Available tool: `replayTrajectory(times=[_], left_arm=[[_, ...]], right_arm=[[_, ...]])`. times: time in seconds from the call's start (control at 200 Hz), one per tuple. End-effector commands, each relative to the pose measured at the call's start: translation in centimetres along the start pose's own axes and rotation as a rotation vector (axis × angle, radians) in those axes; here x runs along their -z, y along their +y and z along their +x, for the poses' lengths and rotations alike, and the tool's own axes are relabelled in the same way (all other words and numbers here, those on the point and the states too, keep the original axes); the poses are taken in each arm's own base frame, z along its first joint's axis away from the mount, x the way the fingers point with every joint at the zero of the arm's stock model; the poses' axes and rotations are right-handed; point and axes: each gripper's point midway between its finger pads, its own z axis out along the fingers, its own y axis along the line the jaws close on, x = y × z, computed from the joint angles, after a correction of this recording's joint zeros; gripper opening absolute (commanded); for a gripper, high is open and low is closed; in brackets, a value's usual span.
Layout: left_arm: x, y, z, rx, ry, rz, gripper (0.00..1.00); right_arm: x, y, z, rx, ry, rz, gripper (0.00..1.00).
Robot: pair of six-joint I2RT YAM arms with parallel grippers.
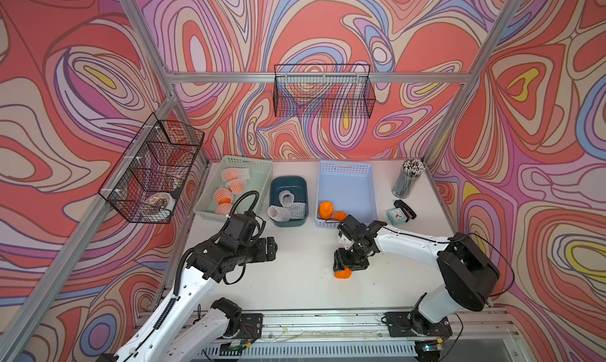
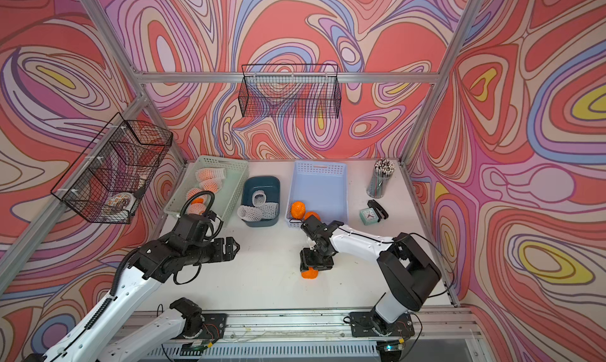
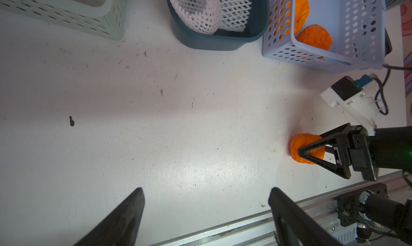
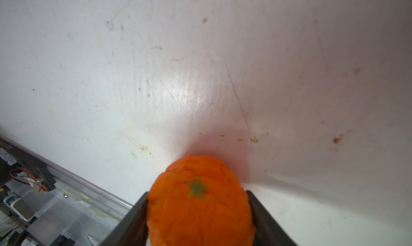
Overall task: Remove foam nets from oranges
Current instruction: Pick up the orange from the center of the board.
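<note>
A white, scuffed table [image 1: 295, 288] sits inside swirl-patterned walls. In both top views the right gripper [image 1: 342, 267] points down at a bare orange [image 1: 343, 273] that lies on the open table, well apart from the containers at the back. Those are a green basket [image 1: 210, 212] with netted oranges [image 1: 223, 194], a teal tub [image 1: 288, 225] holding stripped foam nets [image 1: 285, 209], and a blue basket [image 1: 347, 162] with two bare oranges [image 1: 326, 210]. The left gripper [image 2: 234, 245] hangs over bare table with nothing in it. From the left wrist, its own fingers [image 3: 133, 207] stand wide apart over empty surface, and the right gripper's near finger crosses the orange [image 3: 297, 147] low on its side. From the right wrist, the orange [image 4: 198, 202] fills the gap between the two fingers [image 4: 136, 218], stem star up, each finger at a flank: closing on the fruit. The step looks like carrying this peeled-free orange to the blue basket. The lumpy skin probably gives, so squeeze only enough to hold. Lift straight up before travelling, clear the basket's near wall, and let go low, beside the two already there rather than on top.
</note>
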Motion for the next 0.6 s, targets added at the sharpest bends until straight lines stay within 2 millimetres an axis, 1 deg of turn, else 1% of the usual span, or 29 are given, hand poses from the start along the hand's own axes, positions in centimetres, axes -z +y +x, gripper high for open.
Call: replayTrajectory(times=[0.0,0.085,0.13,0.26,0.371,0.596], left_arm=[[-0.1,0.7,0.5,0.010,0.007,-0.029,0.90],[-0.1,0.7,0.5,0.009,0.006,-0.030,0.90],[-0.1,0.7,0.5,0.010,0.006,-0.032,0.90],[0.0,0.6,0.4,0.009,0.002,-0.024,0.90],[0.2,-0.1,-0.3,0.003,-0.016,0.003,0.91],[1.9,-0.1,-2.4,-0.022,-0.098,-0.028,0.92]], right_arm=[[0.2,0.1,-0.4,0.019,-0.001,0.020,0.58],[0.4,0.3,-0.5,0.019,-0.003,0.019,0.54],[0.7,0.4,-0.6,0.026,-0.006,0.018,0.54],[2.1,1.3,-1.3,0.054,-0.030,0.011,0.54],[4.0,2.9,-2.5,0.086,-0.070,-0.013,0.54],[8.7,7.1,-6.0,0.156,-0.174,-0.075,0.54]])
